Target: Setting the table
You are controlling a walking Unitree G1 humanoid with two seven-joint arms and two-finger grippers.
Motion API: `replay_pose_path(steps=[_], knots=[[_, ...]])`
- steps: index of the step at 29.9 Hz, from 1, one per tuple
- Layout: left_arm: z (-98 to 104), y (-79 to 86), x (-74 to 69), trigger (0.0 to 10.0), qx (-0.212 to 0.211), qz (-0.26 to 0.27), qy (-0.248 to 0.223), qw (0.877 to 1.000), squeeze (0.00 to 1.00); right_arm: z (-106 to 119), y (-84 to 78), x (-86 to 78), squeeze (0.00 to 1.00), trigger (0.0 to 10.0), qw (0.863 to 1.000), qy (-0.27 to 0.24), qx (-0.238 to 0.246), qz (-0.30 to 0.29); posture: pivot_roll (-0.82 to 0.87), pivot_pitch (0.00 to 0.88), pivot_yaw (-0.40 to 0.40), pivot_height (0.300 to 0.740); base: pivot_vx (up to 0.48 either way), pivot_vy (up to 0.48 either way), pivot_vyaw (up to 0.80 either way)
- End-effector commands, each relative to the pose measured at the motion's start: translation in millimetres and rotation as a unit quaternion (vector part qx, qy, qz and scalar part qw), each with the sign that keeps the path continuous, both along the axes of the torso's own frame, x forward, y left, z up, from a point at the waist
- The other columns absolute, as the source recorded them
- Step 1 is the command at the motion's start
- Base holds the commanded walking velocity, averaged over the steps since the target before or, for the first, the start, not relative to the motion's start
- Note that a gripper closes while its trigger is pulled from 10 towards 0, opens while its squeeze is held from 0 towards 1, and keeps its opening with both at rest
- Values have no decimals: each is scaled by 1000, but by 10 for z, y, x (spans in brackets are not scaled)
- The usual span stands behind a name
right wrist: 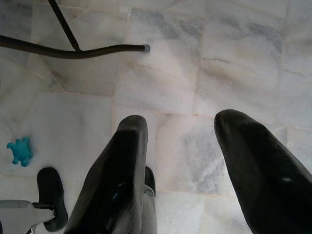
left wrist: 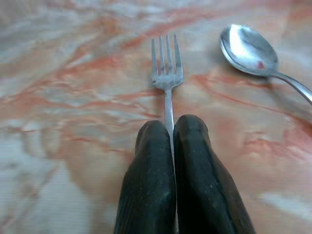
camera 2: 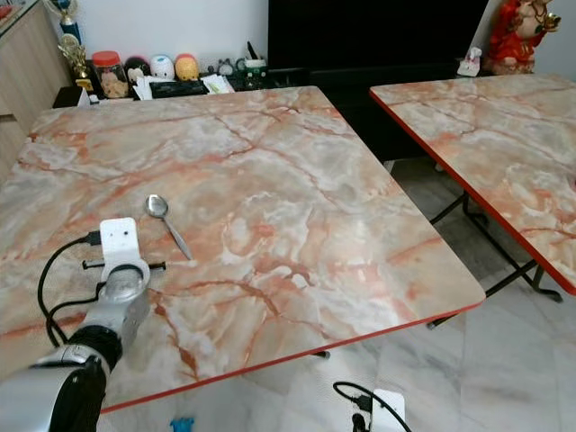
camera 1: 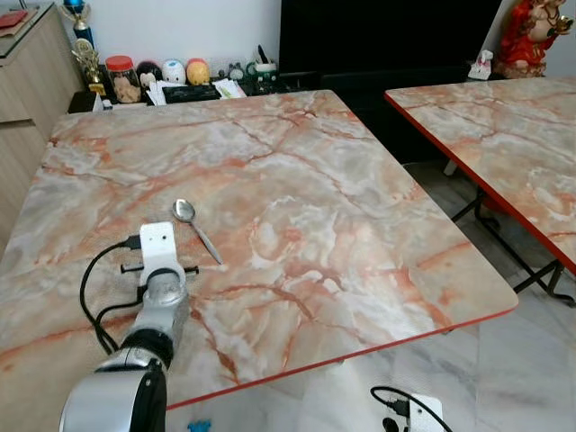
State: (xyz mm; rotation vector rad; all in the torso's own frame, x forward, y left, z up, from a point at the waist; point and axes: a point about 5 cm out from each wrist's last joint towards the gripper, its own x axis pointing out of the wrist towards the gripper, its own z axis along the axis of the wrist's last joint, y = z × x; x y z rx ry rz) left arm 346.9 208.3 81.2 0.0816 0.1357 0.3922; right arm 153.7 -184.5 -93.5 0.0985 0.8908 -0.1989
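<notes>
While I am holding the left arm over the near left part of the marble bench (camera 1: 297, 180), the left pincer (left wrist: 171, 127) is pinching the handle of a fork (left wrist: 166, 73) between its two closed black fingers (left wrist: 151, 161), and the fork is lying low over the bench top, perhaps touching it; I cannot tell for sure. The spoon (camera 1: 194, 228) is already resting on the bench just beside the fork, and the two are not touching. I am thinking the main risk is at the release: the handle is thin and is sitting in the seam between the fingers, so if I am opening too high or too fast the fork can drop, bounce and turn, or slide against the spoon and push it out of line. The polished surface is looking slippery, which makes this worse. The fork is pointing with its tines away from the pincer, and its long axis is running straight along the fingers, while the spoon is lying at an angle to it, bowl further away from the robot. The right pincer (right wrist: 181, 146) is hanging open over the tiled floor (right wrist: 204, 73), idle.
</notes>
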Motion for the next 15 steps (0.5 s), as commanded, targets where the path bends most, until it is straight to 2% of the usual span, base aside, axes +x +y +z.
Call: replay_pose_path(steps=[1,2,4,5,6,7,8,9,13,15], knots=[[143,-22,-25,10000,25,-48,-74,996,0,-9,-10,-26,0,10000,1000,4,0,-2,78,0,-51,740,0,0,0],[210,-66,-67,10000,38,-93,-110,989,0,-10,-8,-29,0,10000,1000,3,1,-2,86,0,-51,740,0,0,0],[272,-109,-120,10000,49,-133,-138,980,0,-10,-8,-32,0,10000,1000,2,2,-3,88,0,-50,740,0,0,0],[272,-109,-120,10000,49,-133,-138,980,0,-10,-8,-32,0,10000,1000,2,2,-3,88,0,-50,740,0,0,0],[328,-135,-168,10000,70,-160,-156,972,0,-11,-11,-34,0,10000,1000,3,1,-2,90,0,-50,740,0,0,0],[328,-135,-168,10000,70,-160,-156,972,0,-11,-11,-34,0,10000,1000,3,1,-2,90,0,-50,740,0,0,0],[427,-198,-240,10000,86,-193,-181,960,0,-11,-17,-36,0,10000,1000,3,1,-2,98,0,-53,740,0,0,0],[427,-198,-240,10000,86,-193,-181,960,0,-11,-17,-36,0,10000,1000,3,1,-2,98,0,-53,740,0,0,0],[603,-404,-383,10000,99,-258,-221,935,0,-7,-29,-28,0,10000,1000,2,0,0,108,0,-62,740,0,0,0],[597,-476,-402,10000,102,-272,-213,933,0,-4,-32,-22,0,10000,1000,1,-1,1,111,0,-61,740,0,0,0]])
